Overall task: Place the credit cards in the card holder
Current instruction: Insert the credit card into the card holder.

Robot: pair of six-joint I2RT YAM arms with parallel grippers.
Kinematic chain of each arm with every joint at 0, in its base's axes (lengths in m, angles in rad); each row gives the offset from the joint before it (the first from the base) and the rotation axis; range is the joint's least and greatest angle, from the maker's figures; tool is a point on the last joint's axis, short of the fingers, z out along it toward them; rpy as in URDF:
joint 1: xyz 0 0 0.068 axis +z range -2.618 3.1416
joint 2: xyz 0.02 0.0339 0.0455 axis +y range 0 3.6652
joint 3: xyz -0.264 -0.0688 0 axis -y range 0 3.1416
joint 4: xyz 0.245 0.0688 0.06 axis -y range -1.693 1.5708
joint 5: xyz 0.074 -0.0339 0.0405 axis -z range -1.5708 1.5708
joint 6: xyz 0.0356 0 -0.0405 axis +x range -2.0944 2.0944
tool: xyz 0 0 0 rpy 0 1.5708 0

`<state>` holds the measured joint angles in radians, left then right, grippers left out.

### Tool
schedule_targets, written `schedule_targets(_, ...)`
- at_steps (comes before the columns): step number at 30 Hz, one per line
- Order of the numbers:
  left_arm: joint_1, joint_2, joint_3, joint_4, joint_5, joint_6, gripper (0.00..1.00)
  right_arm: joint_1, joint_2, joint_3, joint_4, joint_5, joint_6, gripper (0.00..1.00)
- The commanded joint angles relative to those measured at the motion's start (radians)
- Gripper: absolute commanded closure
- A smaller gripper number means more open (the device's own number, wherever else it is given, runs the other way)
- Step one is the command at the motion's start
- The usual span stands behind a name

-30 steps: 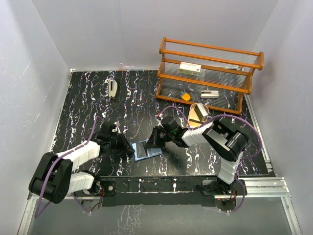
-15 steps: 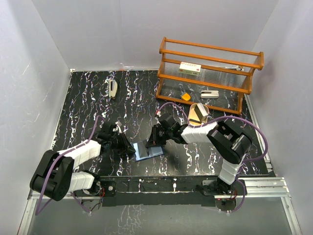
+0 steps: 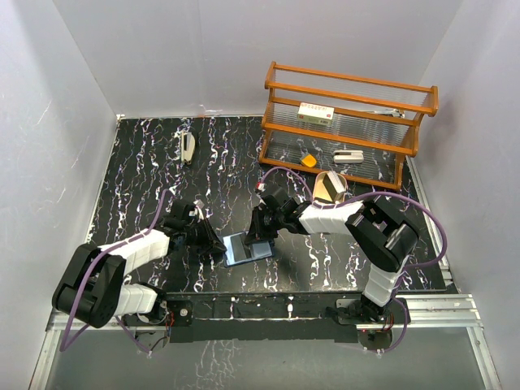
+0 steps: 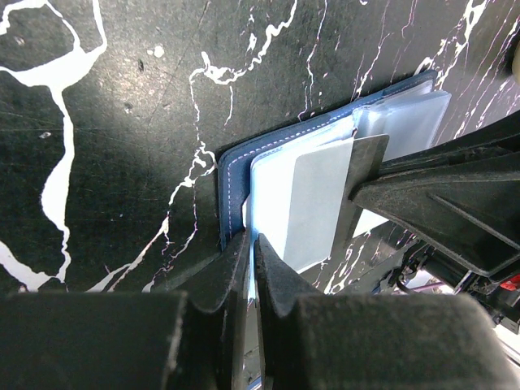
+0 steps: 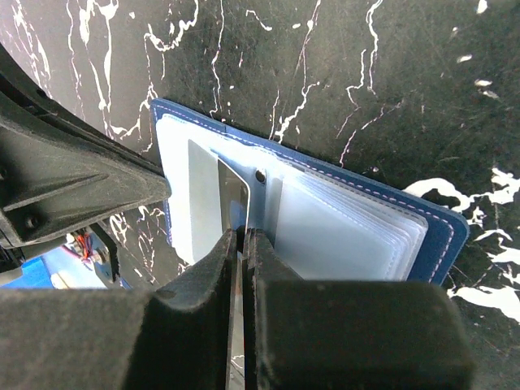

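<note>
Near edge, middle of the tabletop (image 3: 146, 179): card holder (image 3: 248, 248) lies open, navy cover down, pale slotted leaves up.
Holder's contents: clear sleeves stacked on one half (image 5: 349, 227); a pale card face sits flat in the other half.
Left gripper (image 4: 253, 244): fingers closed, pinching the holder's left edge where the pale leaf meets the stitched navy rim.
Right gripper (image 5: 241, 236): fingers closed on a credit card (image 5: 231, 195), held edge-on over the holder's fold, beside the snap stud.
Writing on cards: none readable.
Right of middle, beyond the holder: gold oval tray (image 3: 328, 187), tilted, just before the rack.
Far right corner: wooden rack (image 3: 349, 122) with ribbed clear shelves; lower shelf carries an orange piece (image 3: 308, 161) and a white-grey item (image 3: 348, 156); upper shelf carries a labelled white box (image 3: 316, 113), print too small to read.
Far left: white object (image 3: 188, 148), possibly a stapler.
Room: dark marbled surface shows between the holder and the far edge; pale walls close the left, far and right edges.
</note>
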<state>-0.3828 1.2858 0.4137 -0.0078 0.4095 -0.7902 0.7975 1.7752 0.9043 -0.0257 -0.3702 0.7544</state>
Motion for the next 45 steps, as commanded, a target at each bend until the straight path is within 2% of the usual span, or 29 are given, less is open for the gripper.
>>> schedule_targets(1,-0.004,0.021,-0.001,-0.047,-0.080,0.036,0.94,0.000,-0.018,0.020,-0.083,0.047,-0.053,1.00)
schedule_targets(7,-0.005,0.017,0.000,-0.039,-0.069,0.030,0.94,0.000,-0.028,0.035,-0.097,0.062,-0.061,1.00)
schedule_targets(14,-0.004,0.004,-0.004,-0.009,-0.020,-0.006,0.94,0.008,-0.003,0.002,0.043,-0.004,0.024,1.00)
schedule_targets(19,-0.004,0.002,0.006,-0.017,-0.014,-0.001,0.94,0.011,-0.024,0.022,-0.015,0.036,0.002,0.79)
schedule_targets(23,-0.004,0.002,0.007,-0.007,0.005,-0.003,0.94,0.011,-0.076,0.030,-0.058,0.082,-0.027,0.67)
schedule_targets(25,-0.004,-0.003,0.005,0.000,0.015,-0.007,0.94,0.012,-0.068,0.046,-0.074,0.079,-0.035,0.65)
schedule_targets(32,-0.004,-0.011,-0.009,0.035,0.028,-0.030,0.94,0.022,-0.040,0.049,-0.040,0.054,-0.027,0.65)
schedule_targets(39,-0.004,-0.009,0.006,0.028,0.032,-0.025,0.94,0.041,-0.003,0.081,-0.020,0.036,-0.026,0.73)
schedule_targets(45,-0.004,-0.025,0.012,0.030,0.035,-0.031,0.93,0.055,0.012,0.101,-0.011,0.030,-0.013,0.74)
